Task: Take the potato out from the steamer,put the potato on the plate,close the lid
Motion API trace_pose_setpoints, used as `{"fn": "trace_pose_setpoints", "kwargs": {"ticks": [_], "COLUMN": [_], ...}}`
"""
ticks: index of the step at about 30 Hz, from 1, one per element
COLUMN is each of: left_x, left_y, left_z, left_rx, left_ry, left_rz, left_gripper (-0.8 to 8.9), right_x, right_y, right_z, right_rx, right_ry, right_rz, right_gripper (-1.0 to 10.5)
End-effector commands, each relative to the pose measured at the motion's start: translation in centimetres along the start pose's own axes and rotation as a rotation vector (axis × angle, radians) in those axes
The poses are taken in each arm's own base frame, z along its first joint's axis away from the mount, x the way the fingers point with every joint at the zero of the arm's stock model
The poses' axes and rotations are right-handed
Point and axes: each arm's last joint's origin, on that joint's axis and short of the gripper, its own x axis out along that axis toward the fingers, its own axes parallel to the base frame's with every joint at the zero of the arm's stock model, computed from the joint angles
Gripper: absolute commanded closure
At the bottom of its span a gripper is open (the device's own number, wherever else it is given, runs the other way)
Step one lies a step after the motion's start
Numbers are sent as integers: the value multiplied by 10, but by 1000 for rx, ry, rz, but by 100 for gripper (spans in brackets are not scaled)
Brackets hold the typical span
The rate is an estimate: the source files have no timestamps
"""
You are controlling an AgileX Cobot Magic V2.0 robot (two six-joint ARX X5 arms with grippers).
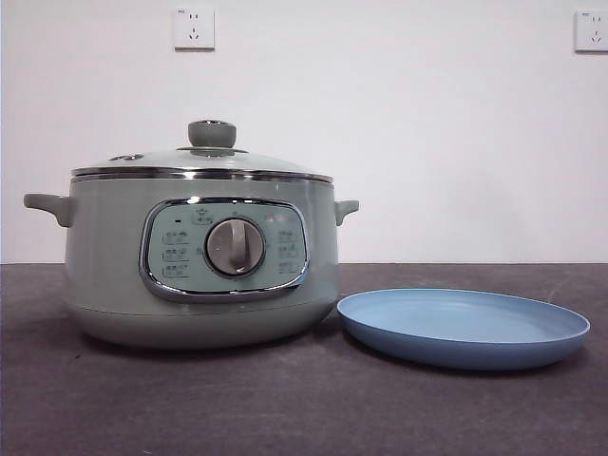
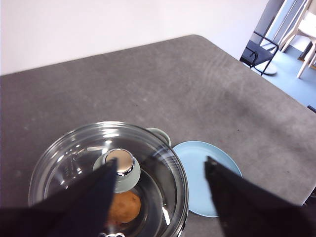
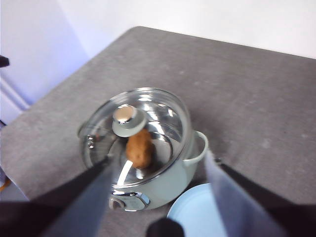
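Below both spread, empty hands, the lid [image 2: 106, 163] covers the steamer [image 1: 199, 256]; its knob [image 2: 120, 168] lies nearer the left hand [image 2: 160, 173].

The steamer [image 1: 114, 275] has a smooth pale-green body with a soft sheen, a polished chrome rim and a chrome frame around its control panel [image 1: 225, 249]. The lid [image 2: 74, 158] is clear, glossy glass with bright reflections. The potato [image 3: 140, 148] under it looks smooth and dull. The plate [image 1: 464, 329] appears to be matt light-blue plastic. The table [image 2: 197, 89] has a rough, matt grey surface.
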Motion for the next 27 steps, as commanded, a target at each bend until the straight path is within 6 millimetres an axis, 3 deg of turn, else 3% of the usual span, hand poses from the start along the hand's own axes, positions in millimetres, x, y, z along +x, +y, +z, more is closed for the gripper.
{"fn": "trace_pose_setpoints", "kwargs": {"ticks": [1, 8, 16, 27], "left_x": [14, 60, 116, 163], "left_y": [3, 9, 18, 31], "left_z": [3, 7, -8, -30], "left_rx": [21, 45, 40, 19], "left_ry": [3, 16, 152, 291], "left_rz": [-5, 56, 140, 168], "left_gripper": [335, 337, 337, 338], "right_x": [0, 0, 0, 0], "right_y": [2, 2, 2, 0], "right_z": [1, 1, 1, 1], "right_rx": [-14, -10, -9, -5], "right_ry": [-5, -5, -5, -2], "right_rz": [3, 2, 1, -47], "right_gripper": [255, 257, 257, 258]}}
